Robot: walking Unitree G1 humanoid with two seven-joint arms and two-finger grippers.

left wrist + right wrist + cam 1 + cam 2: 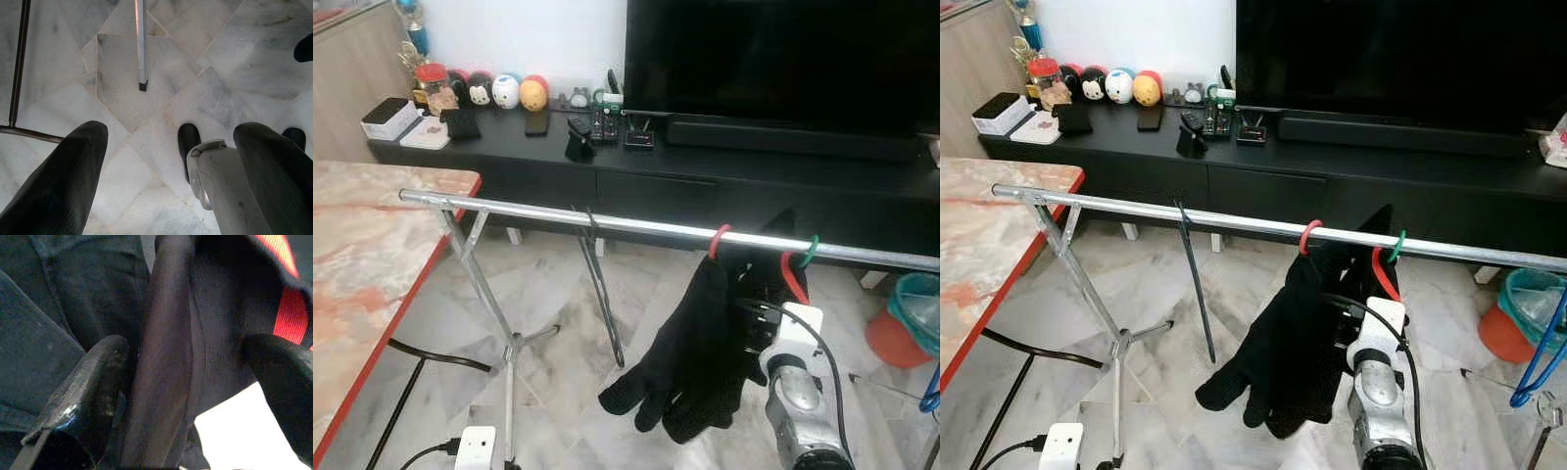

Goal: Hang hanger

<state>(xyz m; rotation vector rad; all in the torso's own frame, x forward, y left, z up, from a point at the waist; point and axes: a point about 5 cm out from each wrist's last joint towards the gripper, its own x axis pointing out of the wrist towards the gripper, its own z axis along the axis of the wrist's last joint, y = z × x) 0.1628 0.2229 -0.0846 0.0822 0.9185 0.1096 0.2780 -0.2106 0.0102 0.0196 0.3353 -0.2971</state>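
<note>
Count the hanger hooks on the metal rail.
3: a red hook above the black garment, a green hook further right, and a dark hook nearer the rail's left end. The garment may hide more.

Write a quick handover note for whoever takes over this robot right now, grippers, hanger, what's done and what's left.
Right gripper: raised at the black garment, fingers open around a fold of it.
Left gripper: open, idle, pointing at the floor.
Red hanger: hooked on the metal rail, garment draped from it; a green hook sits alongside.
Done: hanger looks hung.
Left: probably back the right arm away without snagging cloth.
</note>
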